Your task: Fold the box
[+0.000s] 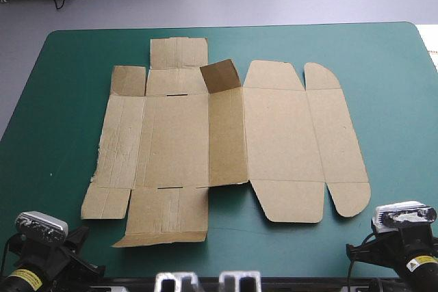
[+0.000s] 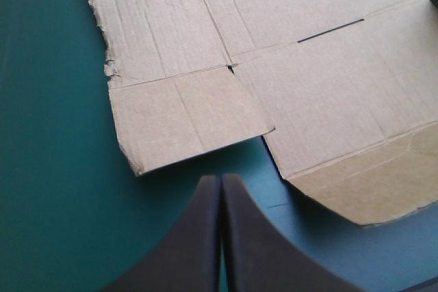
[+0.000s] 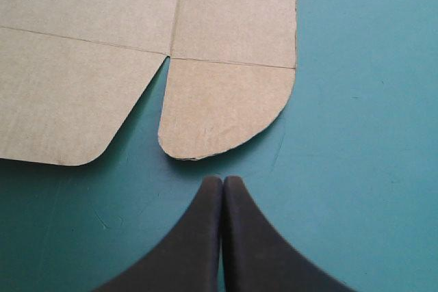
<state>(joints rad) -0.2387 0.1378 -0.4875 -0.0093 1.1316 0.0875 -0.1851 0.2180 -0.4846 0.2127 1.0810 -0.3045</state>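
The brown box (image 1: 226,135) lies as a flat cut sheet across the middle of the teal-green table; only one small far flap (image 1: 220,75) and one near flap's edge stand up a little. My left gripper (image 2: 221,181) is shut, its tip just short of the sheet's near left square flap (image 2: 185,117), empty. My right gripper (image 3: 223,181) is shut too, its tip just short of the rounded near right flap (image 3: 222,111), holding nothing. Both arms sit at the table's near edge, left arm (image 1: 41,258) and right arm (image 1: 404,244).
Bare teal-green cover (image 1: 55,100) surrounds the sheet on every side, widest at the left and right (image 1: 397,100). The sheet's left edge (image 2: 102,39) is ragged and torn.
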